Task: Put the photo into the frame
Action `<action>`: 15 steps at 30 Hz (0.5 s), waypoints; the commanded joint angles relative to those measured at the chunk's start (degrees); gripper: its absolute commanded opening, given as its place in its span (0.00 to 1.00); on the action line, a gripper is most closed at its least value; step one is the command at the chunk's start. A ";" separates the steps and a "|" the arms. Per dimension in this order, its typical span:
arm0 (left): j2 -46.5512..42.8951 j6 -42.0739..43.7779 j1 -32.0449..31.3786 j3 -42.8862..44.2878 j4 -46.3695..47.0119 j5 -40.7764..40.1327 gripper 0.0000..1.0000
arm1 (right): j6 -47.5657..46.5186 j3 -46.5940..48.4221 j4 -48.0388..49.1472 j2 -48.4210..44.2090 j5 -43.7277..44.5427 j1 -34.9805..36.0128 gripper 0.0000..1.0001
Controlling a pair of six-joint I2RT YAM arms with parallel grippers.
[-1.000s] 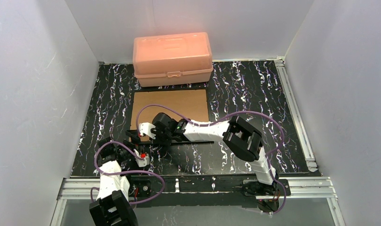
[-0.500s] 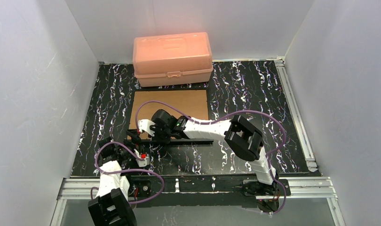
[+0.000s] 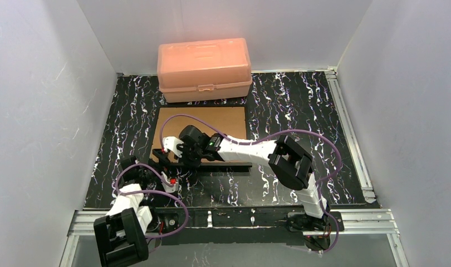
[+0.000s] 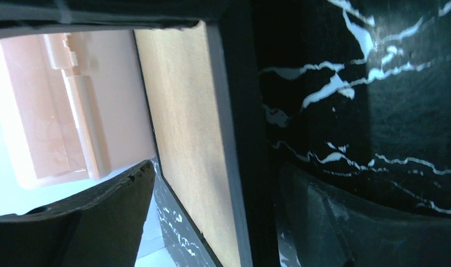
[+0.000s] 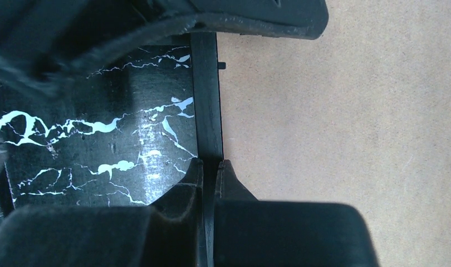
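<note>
The frame shows in the top view as a thin black rail (image 3: 229,164), with the brown backing board (image 3: 204,123) stretching from it toward the back. My right gripper (image 3: 180,160) is shut on the rail near its left end. In the right wrist view the fingertips (image 5: 194,169) pinch the black rail (image 5: 206,100), board on the right, table on the left. My left gripper (image 3: 155,175) is open at the frame's near left corner. In the left wrist view the rail (image 4: 237,128) runs between the spread fingers (image 4: 89,211). The photo is not in view.
A peach plastic box (image 3: 204,68), lid closed, stands at the back just beyond the board; it also shows in the left wrist view (image 4: 73,105). White walls close the black marbled table (image 3: 301,111) on three sides. Purple cables loop over both arms.
My right gripper has shifted a little left and back with the frame rail in it. My left arm has swung, bringing its gripper closer to the frame's left corner.
</note>
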 commanded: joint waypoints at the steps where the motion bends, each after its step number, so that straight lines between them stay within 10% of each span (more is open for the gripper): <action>1: 1.68 15.84 -1.27 0.97 -0.95 -6.07 0.76 | 2.43 4.60 1.41 -3.82 -2.02 -0.16 0.01; 12: -2.18 9.10 -3.00 1.94 -0.72 -6.40 0.48 | 3.03 5.01 -0.18 -4.26 -1.41 -0.19 0.01; 15: -2.81 7.31 -3.33 2.56 -0.53 -6.59 0.46 | 2.84 3.82 0.29 -5.41 -0.79 -0.18 0.24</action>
